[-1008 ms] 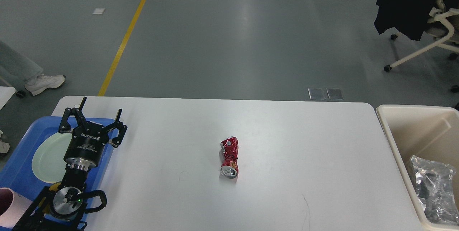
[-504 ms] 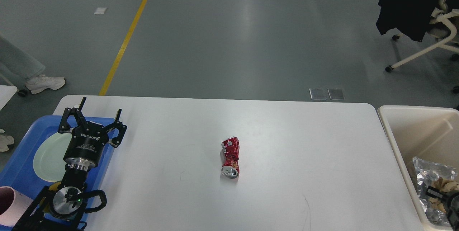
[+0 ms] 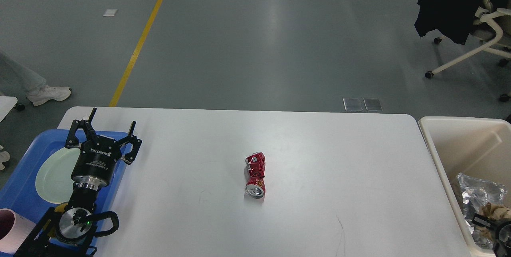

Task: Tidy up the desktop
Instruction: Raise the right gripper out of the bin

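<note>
One crushed red can (image 3: 255, 176) is the only loose item on the desktop (image 3: 319, 161); it lies on its side near the middle, mouth end toward me, well apart from both arms. My left claw (image 3: 104, 133) hangs over the left edge, above the seam between desktop and blue tray (image 3: 20, 193), fingers spread wide and gripping nothing. The tray takes the dishes: a pale green plate (image 3: 54, 173) sits in it, and a pink cup (image 3: 8, 229) shows at its near corner, so I judge that side is for reusable ware. The cream bin (image 3: 443, 157) butts against the right end of the desktop and takes the rubbish: crumpled foil (image 3: 475, 195) and something tan and wadded beside it lie at the bottom. My right claw (image 3: 497, 231) is low in that bin at the frame's corner, mostly cropped, so I can't tell if it is spread or pinched, or whether it grips anything. Judging from the layout, the can belongs in the bin. It's dented and lies flat, so a pinch across the narrow crushed waist looks safer than the rounded ends, which could roll out.
</note>
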You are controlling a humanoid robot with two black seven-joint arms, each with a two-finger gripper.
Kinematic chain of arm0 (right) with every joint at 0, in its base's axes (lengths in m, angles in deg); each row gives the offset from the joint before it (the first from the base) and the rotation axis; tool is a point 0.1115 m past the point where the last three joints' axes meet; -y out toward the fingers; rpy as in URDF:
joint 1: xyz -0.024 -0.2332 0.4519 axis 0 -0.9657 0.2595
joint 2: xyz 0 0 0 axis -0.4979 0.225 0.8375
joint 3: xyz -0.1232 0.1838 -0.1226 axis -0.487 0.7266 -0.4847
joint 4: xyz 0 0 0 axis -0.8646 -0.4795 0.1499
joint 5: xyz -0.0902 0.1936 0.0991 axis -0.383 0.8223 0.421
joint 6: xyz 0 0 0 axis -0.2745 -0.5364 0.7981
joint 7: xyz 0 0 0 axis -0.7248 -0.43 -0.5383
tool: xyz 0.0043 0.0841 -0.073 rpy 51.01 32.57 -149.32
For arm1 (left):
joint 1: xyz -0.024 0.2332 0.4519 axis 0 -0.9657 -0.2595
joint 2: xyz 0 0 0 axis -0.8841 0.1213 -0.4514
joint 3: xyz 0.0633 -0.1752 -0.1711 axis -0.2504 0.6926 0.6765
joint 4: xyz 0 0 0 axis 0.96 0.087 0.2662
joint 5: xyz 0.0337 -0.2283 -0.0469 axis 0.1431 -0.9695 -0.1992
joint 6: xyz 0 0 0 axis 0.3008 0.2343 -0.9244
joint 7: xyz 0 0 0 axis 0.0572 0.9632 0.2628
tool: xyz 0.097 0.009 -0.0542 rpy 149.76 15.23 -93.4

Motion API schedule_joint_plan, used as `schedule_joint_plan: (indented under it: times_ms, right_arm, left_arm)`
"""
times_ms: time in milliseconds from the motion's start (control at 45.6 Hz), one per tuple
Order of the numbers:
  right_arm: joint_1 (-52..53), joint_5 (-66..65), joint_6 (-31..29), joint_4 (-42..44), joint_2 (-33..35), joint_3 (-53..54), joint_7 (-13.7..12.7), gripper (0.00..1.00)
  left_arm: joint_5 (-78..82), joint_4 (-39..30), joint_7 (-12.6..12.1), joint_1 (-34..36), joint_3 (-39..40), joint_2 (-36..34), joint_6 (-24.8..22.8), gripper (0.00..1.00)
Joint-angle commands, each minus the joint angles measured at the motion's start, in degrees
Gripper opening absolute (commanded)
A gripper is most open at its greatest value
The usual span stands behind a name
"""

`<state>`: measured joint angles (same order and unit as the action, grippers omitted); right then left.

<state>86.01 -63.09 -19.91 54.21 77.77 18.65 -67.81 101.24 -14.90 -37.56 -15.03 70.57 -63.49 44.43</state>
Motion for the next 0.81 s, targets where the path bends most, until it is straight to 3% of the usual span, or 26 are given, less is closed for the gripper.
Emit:
schedule_joint_plan:
  times_ms: [0,789]
  right_arm:
    - [0.2,0.0,2.6,-0.2,0.0,0.0,0.1,1.00]
    - [3.0,-1.2,1.9,-3.1,2.0,-1.2,-0.3,1.00]
  left_arm:
    - [0.0,0.0,0.0,0.0,0.0,0.1,0.0,0.96]
    - [0.0,0.0,0.0,0.0,0.0,0.1,0.0,0.96]
